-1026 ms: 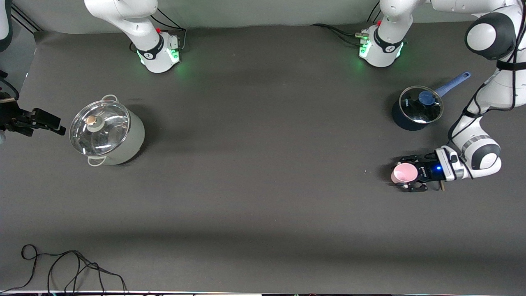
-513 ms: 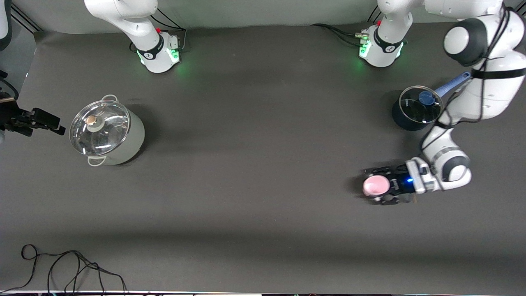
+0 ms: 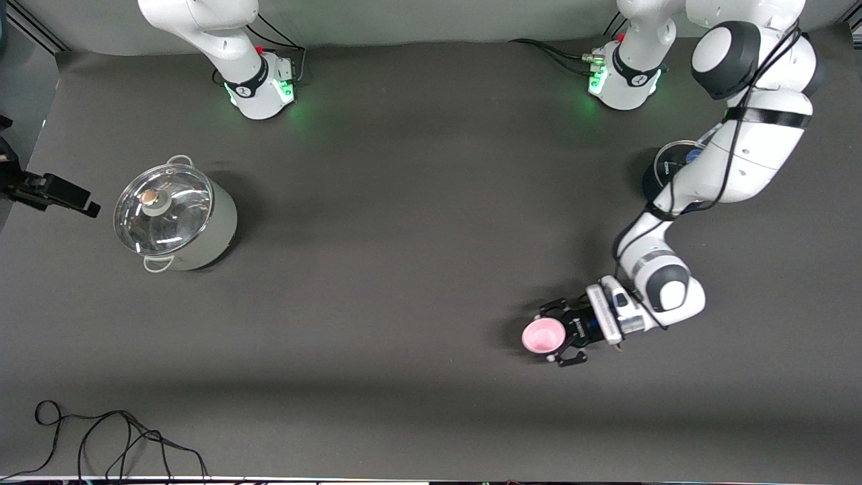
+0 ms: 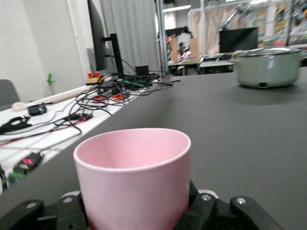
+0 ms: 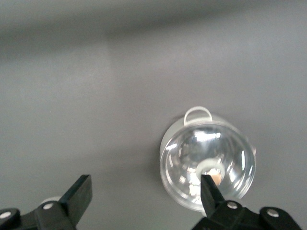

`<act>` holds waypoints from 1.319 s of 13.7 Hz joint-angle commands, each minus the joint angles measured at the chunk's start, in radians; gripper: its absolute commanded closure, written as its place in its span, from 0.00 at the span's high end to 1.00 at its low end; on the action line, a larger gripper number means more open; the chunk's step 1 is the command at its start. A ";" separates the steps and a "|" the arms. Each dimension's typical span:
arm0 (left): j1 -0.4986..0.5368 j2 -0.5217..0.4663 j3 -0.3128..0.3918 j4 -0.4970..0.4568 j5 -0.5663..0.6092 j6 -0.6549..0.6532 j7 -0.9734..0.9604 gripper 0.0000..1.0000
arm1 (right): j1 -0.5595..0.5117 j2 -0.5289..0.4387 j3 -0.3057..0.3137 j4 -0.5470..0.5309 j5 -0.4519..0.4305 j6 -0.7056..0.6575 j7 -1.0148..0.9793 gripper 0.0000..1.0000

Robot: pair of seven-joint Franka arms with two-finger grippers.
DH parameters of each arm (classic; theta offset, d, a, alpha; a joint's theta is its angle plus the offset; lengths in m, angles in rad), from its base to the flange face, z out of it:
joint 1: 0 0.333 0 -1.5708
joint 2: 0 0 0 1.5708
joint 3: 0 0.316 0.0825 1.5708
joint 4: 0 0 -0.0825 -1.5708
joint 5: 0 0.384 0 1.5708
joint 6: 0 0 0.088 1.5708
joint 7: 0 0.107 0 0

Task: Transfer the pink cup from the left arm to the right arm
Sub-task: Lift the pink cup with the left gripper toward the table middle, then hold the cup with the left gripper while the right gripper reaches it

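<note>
Both grippers stand off the pots: left gripper (image 3: 564,335) clamps the pink cup (image 3: 543,335) over bare mat, right gripper (image 5: 144,194) waits agape near the table's edge.

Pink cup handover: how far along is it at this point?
Done: the left hand is shut on the pink cup, upright and carried over open table. In hand: nothing more visible than that hold. Left: the handover itself; the right hand is open, empty, and waits by the lidded grey pot.
</note>
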 commanded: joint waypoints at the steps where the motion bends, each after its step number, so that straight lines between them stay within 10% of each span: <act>1: -0.076 0.006 -0.055 0.083 -0.035 0.133 -0.093 0.00 | 0.040 -0.014 0.001 0.038 0.002 -0.056 0.247 1.00; 7: -0.242 0.003 -0.215 0.270 -0.128 0.468 -0.162 0.00 | 0.107 -0.014 0.002 0.048 0.002 -0.061 0.510 1.00; 12: -0.530 0.002 -0.195 0.541 -0.115 0.815 -0.361 0.00 | 0.107 -0.015 0.002 0.052 0.004 -0.061 0.510 1.00; 18: -0.719 -0.018 -0.181 0.651 -0.114 1.042 -0.424 0.00 | 0.108 -0.014 0.004 0.057 0.010 -0.061 0.511 1.00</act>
